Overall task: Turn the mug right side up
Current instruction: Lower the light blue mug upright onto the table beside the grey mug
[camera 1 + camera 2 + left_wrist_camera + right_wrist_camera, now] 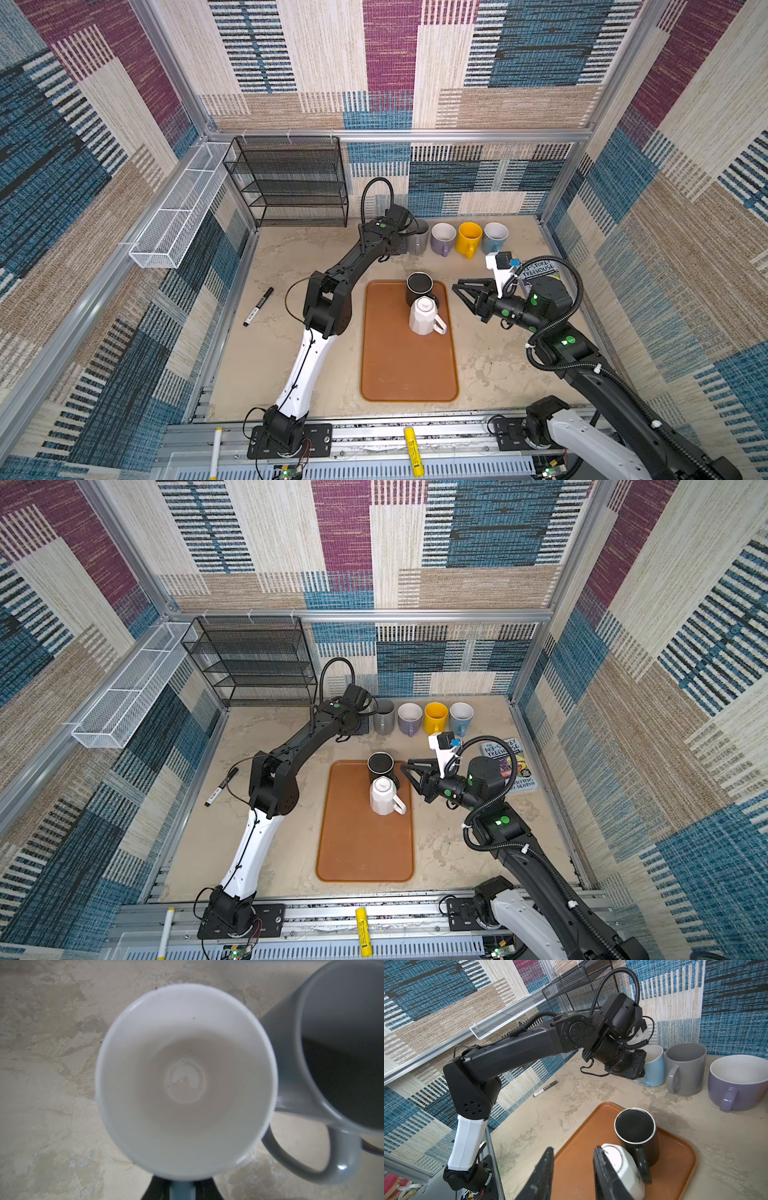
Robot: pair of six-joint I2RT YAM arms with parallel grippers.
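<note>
In a top view the white mug [423,318] sits upside down on the tray [403,365], the spread right gripper [457,289] just beside it. Left wrist view: the left gripper [182,1188] pinches the upright blue mug [185,1080] by its handle. Right wrist view: straddle the white mug squarely before closing

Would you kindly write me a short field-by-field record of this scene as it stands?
tray: holds two mugs, one behind the other
white mug: upside down on the tray
black mug: base up too, it seems
left gripper: shut on the handle of the light blue mug, which is upright in the back row
right gripper: open, empty, near the white mug
back row: grey mug, lavender mug, yellow mug, all upright
</note>
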